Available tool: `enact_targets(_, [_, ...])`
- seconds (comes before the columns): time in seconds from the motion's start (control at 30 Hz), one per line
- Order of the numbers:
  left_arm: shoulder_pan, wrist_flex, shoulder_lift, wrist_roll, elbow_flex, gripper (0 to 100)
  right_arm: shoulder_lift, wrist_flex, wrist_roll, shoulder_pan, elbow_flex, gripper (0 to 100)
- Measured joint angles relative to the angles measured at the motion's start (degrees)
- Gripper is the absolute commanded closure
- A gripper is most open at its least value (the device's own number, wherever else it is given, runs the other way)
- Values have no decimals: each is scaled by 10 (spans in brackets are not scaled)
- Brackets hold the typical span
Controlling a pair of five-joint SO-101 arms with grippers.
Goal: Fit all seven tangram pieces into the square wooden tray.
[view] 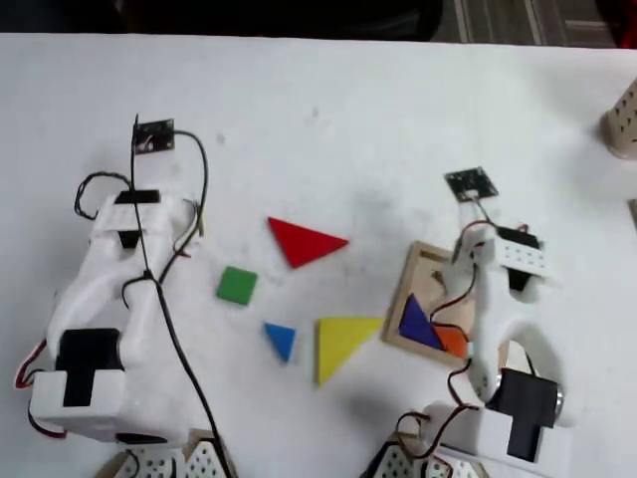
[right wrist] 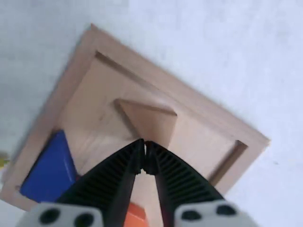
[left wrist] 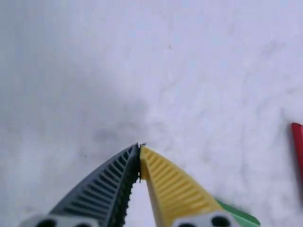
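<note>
The square wooden tray lies at the right, and holds a blue triangle and an orange piece. My right gripper hangs over it, shut and holding nothing. In the right wrist view its tips sit just above a wood-coloured triangle inside the tray, with the blue triangle and orange piece to the side. On the table lie a red triangle, green square, small blue triangle and yellow triangle. My left gripper is shut over bare table, beside the green square.
The white table stretches far behind the pieces. A pale perforated object stands at the right edge. Both arm bases and loose cables occupy the near edge. The red triangle's edge shows in the left wrist view.
</note>
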Motion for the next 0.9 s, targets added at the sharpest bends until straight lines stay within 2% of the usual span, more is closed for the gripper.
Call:
enact_targets(0.23, [0,0,0,0,0,978,3,12,34,56,-16,981])
enact_targets(0.47, [0,0,0,0,0,977,3,197,34,57,-154,981])
enact_targets(0.63, [0,0,0,0,0,977,3,296,-7,56,-253,981])
enact_targets(0.73, [0,0,0,0,0,977,7,287,-13,54,-263,981])
enact_targets(0.9, [0,0,0,-1,0,977,66,193,-14,54,-231,981])
